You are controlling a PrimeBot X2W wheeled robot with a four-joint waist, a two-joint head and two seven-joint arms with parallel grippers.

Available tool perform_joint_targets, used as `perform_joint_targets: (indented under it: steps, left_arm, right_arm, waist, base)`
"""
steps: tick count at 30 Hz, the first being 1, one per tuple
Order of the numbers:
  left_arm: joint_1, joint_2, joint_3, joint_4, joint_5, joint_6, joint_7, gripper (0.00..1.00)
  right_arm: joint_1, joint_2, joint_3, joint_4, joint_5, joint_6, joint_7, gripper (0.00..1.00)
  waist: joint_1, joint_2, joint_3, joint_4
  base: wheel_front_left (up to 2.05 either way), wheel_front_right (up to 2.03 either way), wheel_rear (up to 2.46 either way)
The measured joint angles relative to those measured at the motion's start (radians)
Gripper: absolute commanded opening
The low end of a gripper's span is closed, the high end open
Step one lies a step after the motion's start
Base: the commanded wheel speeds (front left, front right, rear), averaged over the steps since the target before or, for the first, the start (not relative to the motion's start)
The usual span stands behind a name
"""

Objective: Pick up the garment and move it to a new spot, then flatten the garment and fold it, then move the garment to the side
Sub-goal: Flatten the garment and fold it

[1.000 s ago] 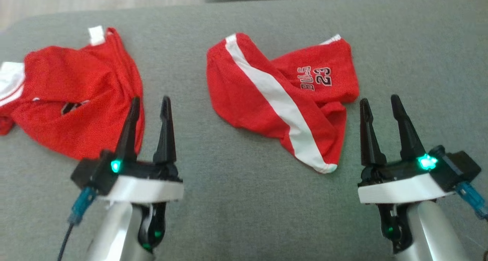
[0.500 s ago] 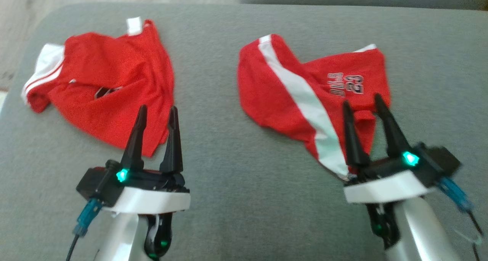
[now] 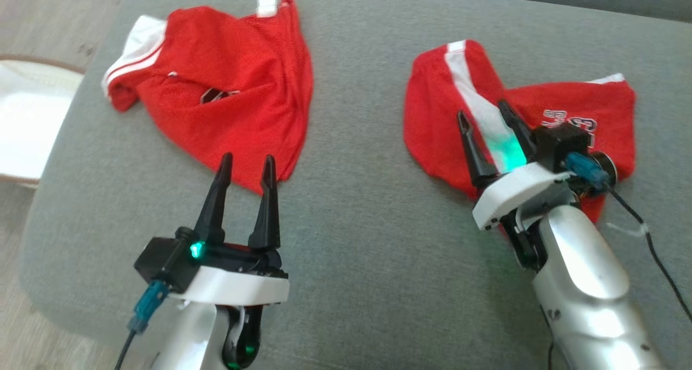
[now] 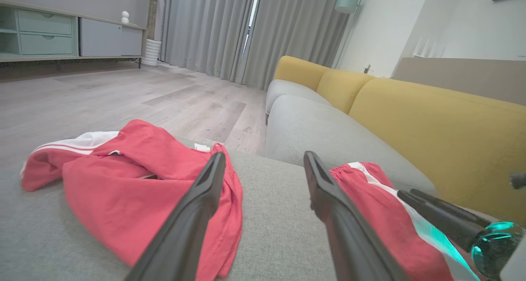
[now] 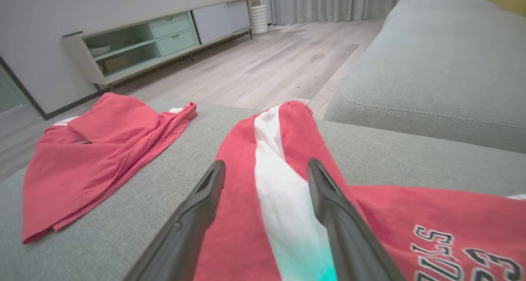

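Our right gripper (image 3: 483,112) has reached forward. A moment ago it sat just beside the red shorts (image 3: 432,116), and now it is over them. Our head has turned too, so the whole picture slid.

The shorts lie crumpled on the right side of the grey cushion (image 3: 357,207). Our right fingers are spread apart, one on each side of the white stripe (image 3: 464,70), and they hold nothing yet. Our left gripper (image 3: 247,159) is spread apart too and empty. It sits just by the bottom edge of the red shirt (image 3: 238,88), which lies well apart from the shorts.

We think this is the first step, the picking up. Next we should go down until the fingers press the cloth, squeeze a fold of it, and lift.
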Motion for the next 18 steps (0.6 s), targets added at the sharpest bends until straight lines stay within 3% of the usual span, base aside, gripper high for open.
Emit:
perform_joint_targets:
  steps: [5,6,7,10,18]
  left_arm:
    - [-0.001,0.0,-0.006,0.0,-0.006,0.008,0.0,1.0]
    - [-0.001,0.0,-0.007,0.0,-0.006,0.008,0.0,1.0]
    - [-0.003,0.0,-0.007,-0.001,-0.006,0.008,0.0,1.0]
    - [-0.004,0.0,-0.007,-0.001,-0.011,0.008,0.0,1.0]
    - [-0.004,0.0,-0.006,0.007,-0.021,0.008,0.0,1.0]
  right_arm:
    - [-0.063,-0.003,-0.015,0.13,-0.035,0.0,0.01,1.0]
    - [-0.072,-0.003,-0.013,0.149,-0.036,0.0,0.008,0.78]
    - [-0.08,-0.004,-0.007,0.164,-0.035,0.0,0.002,0.0]
    - [-0.1,-0.011,0.063,0.183,-0.011,0.0,-0.039,0.0]
    - [-0.095,-0.014,0.368,0.161,0.116,0.0,-0.079,0.0]
  waist:
    - [0.0,0.0,0.013,0.025]
    - [0.0,0.0,0.015,0.027]
    - [0.0,0.0,0.017,0.027]
    - [0.0,0.0,0.019,0.022]
    - [-0.0001,0.0,-0.003,-0.026]
  base:
    - [0.0,0.0,0.0]
    - [0.0,0.0,0.0]
    - [0.0,0.0,0.0]
    - [0.0,0.0,0.0]
    - [0.0,0.0,0.0]
